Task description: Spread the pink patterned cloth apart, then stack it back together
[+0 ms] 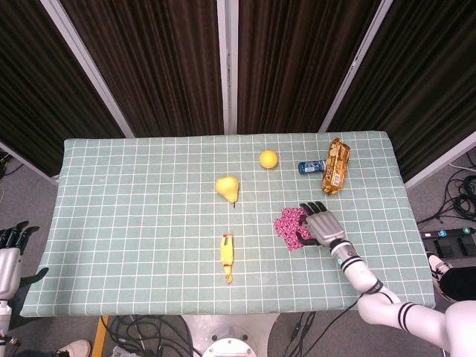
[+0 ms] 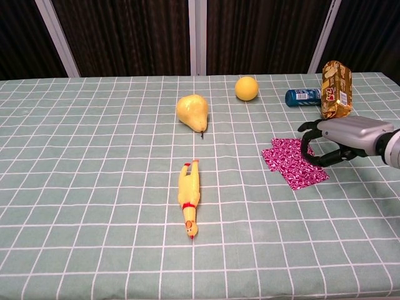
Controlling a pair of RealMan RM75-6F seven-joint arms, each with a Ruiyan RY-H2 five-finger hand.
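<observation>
Touching pink cloth (image 2: pixel 292 164) — right hand (image 2: pixel 334 141).

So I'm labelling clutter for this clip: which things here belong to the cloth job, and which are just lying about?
Job:
pink patterned cloth
right hand, fingers over the cloth's right edge

Lying about:
pear
yellow ball
rubber chicken
blue can
snack packet
left hand, off the table

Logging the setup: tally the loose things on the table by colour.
Yellow: 3, pear, ball, rubber chicken
Pink: 1, cloth
Blue: 1, can
Orange-brown: 1, snack pack
Total: 6
</observation>
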